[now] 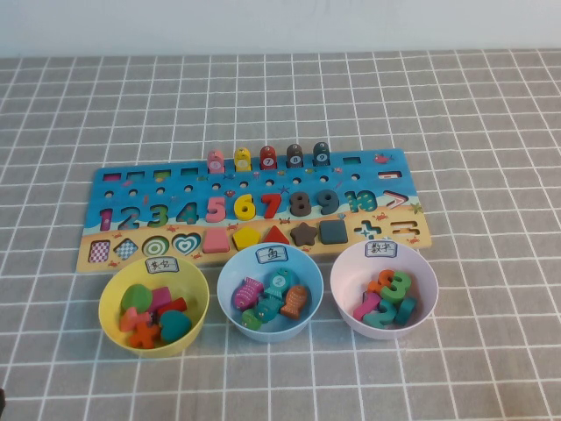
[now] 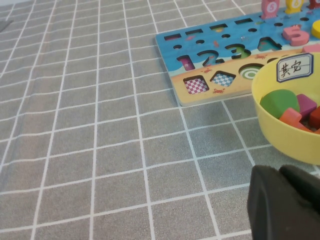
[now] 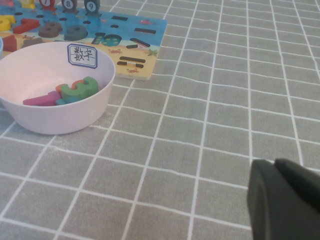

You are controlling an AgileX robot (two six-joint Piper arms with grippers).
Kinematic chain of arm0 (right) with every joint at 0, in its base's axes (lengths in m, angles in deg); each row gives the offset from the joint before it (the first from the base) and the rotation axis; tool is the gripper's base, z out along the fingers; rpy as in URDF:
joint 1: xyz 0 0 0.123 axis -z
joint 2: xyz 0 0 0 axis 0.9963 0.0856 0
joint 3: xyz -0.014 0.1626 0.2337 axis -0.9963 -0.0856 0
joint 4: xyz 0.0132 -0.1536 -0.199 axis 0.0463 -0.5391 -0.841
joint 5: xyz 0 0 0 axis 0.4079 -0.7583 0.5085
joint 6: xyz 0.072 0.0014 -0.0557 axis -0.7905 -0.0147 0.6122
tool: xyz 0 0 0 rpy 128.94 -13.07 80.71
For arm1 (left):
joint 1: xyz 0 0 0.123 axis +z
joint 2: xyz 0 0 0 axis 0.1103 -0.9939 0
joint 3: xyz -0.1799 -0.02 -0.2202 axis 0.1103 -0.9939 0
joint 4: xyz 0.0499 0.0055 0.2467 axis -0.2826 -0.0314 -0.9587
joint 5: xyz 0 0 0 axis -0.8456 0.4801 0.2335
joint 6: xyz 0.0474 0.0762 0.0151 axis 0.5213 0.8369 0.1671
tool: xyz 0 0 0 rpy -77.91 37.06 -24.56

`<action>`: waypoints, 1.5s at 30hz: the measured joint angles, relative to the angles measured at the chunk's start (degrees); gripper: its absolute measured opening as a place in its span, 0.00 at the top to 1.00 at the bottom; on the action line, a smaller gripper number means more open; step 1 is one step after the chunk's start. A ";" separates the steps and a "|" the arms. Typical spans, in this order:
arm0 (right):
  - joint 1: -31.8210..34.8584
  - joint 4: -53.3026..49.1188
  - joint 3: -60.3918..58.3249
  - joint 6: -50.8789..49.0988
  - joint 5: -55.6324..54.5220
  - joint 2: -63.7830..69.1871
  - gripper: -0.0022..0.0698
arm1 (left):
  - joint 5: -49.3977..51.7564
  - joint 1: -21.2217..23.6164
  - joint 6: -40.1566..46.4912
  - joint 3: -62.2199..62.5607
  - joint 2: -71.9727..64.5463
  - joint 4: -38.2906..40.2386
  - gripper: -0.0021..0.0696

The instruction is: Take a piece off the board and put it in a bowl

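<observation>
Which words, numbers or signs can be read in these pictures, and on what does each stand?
"1" to "10", "+", "=", ">": long blue wooden board.
"其它": rim of yellow plastic bowl.
"鱼": rim of light blue plastic bowl.
"数字": rim of pale pink bowl.
Spot on the pale pink fish piece: too small.
Left gripper and right gripper, low over the cloth in their wrist views: no text.

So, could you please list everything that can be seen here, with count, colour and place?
board: 1, blue, middle of the table.
fish pieces: 5 upright along the board's far edge, the pink piece leftmost.
yellow bowl: 1, front left, holds shapes.
blue bowl: 1, front centre, holds fish.
pink bowl: 1, front right, holds numbers.
tablecloth: 1, grey with white grid.
left gripper: black, near the yellow bowl.
right gripper: black, near the pink bowl.
</observation>
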 joint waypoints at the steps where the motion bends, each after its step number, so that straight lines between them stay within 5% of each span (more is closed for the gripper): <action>1: 0.00 0.00 0.00 0.00 0.00 0.00 0.99 | 0.00 0.00 0.00 0.00 0.00 0.00 0.98; 8: 0.00 0.00 0.00 0.00 0.00 0.00 0.99 | -3.17 0.00 0.00 0.00 0.00 6.71 0.98; 17: 0.00 0.00 0.00 0.00 0.00 0.00 0.99 | -14.59 0.00 -1.99 0.00 0.00 30.85 0.98; 35: 0.00 0.00 0.00 0.00 0.00 0.00 0.99 | -15.14 0.00 -2.05 2.90 -0.82 32.56 0.98; 45: 0.00 0.00 0.00 0.00 0.00 0.00 0.99 | 2.18 0.00 -0.60 24.42 -26.92 32.13 0.98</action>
